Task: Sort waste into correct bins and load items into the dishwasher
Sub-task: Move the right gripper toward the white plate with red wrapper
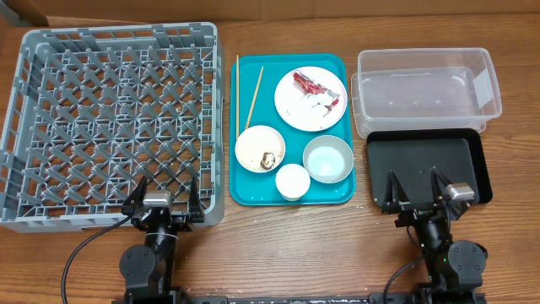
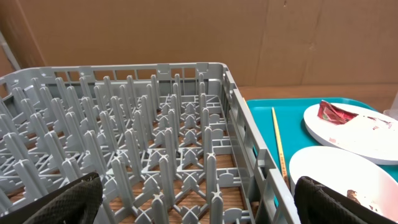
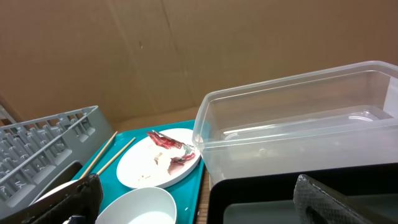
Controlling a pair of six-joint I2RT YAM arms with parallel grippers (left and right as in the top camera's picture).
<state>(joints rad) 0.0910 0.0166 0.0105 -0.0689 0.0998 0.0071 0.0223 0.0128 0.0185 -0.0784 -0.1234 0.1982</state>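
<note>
left claw (image 1: 165, 197) wide, at rack (image 1: 110, 35) edge | right claw (image 1: 415, 192) wide, over black tray (image 1: 422, 156)

Grey dish rack (image 2: 155, 143) beside teal tray (image 2: 296, 134) with chopstick (image 2: 278, 143), plate (image 2: 364, 135), wrapper (image 2: 336, 113).

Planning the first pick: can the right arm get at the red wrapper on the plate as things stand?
Probably yes. The wrapper lies uncovered on the plate, the right gripper is open and empty, and the clear tub stands beside the plate, not over it.
</note>
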